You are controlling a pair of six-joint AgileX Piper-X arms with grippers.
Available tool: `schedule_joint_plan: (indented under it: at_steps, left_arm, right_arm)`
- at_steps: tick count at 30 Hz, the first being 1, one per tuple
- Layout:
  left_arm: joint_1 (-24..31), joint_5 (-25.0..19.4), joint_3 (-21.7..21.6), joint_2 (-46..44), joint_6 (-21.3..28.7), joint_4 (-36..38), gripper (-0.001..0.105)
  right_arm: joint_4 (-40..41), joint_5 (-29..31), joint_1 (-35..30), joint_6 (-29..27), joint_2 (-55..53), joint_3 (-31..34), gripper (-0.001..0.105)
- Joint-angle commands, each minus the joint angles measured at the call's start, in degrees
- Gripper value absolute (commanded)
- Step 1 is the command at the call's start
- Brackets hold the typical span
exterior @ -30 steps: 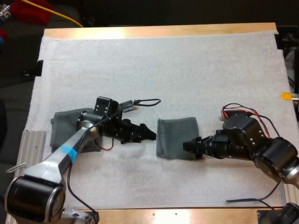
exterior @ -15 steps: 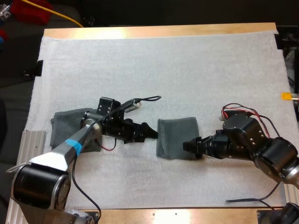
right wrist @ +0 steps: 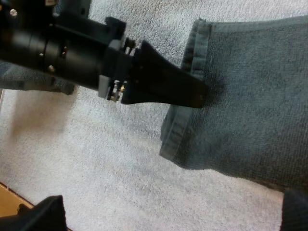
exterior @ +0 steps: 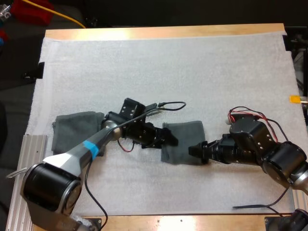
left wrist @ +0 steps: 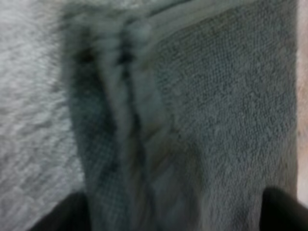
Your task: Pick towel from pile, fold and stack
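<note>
Two arms are over the table (exterior: 163,32), only the left one down low, with the white mat (exterior: 192,62) covering nearly all of it. On the left side of the mat lies the pile (exterior: 72,132), a dark grey-green heap, and my left arm crosses over its near corner. Near the middle of the mat, well apart from the pile, sits the towel (exterior: 185,137), folded flat into a rough square with its layered edge turned toward the pile.

The left gripper (exterior: 171,140) is right at that layered left edge, its tip over the hem. From the left wrist camera its two fingers (left wrist: 62,216) stand wide apart, one on either side of the stacked folds, with the cloth lying flat between them, so the jaws are spread and I can see nothing pinched. From the right wrist camera that same gripper shows side-on as a dark wedge, its point touching or just above the towel's edge; I cannot tell which.

The right gripper (exterior: 192,150) comes in from the opposite side, above the towel's near right corner. Its own fingers (right wrist: 43,214) are also far apart, one over bare mat and one over the towel, clear of the cloth and holding nothing
</note>
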Motion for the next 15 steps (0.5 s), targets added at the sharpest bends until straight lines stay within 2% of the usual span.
schedule_joint_plan:
  at_steps: [1, 6, 12, 15]
  left_arm:
    - [-1.09, -0.75, -0.95, 0.73, -1.21, 0.64, 0.071]
    - [-2.92, -0.56, -3.93, 2.64, -3.49, 1.42, 0.071]
    - [-3.13, -0.56, -4.57, 3.02, -3.91, 1.72, 0.070]
    - [-3.13, -0.56, -4.57, 3.02, -3.91, 1.72, 0.061]
  right_arm:
    - [0.50, 0.10, 0.05, -0.67, -0.30, -0.21, 0.085]
    - [0.50, -0.38, 0.05, -0.67, -0.30, -0.21, 0.085]
    - [0.50, -0.38, 0.05, -0.67, -0.30, -0.21, 0.085]
    - [0.50, -0.38, 0.05, -0.67, -0.30, -0.21, 0.085]
